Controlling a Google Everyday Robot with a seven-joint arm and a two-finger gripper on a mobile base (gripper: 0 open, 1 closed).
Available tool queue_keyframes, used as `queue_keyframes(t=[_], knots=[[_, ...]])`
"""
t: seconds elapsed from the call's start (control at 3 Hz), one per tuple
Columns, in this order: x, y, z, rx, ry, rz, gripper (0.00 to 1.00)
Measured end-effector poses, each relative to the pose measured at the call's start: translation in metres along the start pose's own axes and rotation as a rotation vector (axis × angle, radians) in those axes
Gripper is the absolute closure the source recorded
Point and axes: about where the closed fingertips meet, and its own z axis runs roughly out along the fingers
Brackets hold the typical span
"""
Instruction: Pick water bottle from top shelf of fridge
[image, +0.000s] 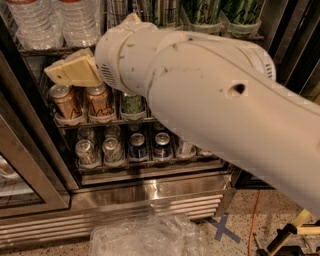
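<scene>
the gripper (56, 74), its jaws wide open and holding nothing, hangs just under the top shelf (37, 50) before the gold cans (65, 100), seemingly short of its target, since the water bottle (80, 22) stands ungrasped above it at the shelf's left.

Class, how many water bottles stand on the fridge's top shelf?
2: one water bottle at the top shelf's far left, another beside it, above the hand. The arm may hide more.
</scene>
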Motion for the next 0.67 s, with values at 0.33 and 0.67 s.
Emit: queue_keyframes(t=[0.33,0.67], knots=[[0.001,-0.005,-0.006,0.038,-0.026,0.039,0.0],[-0.009,0.01,0.005,0.01,-0.059,0.056,0.0]])
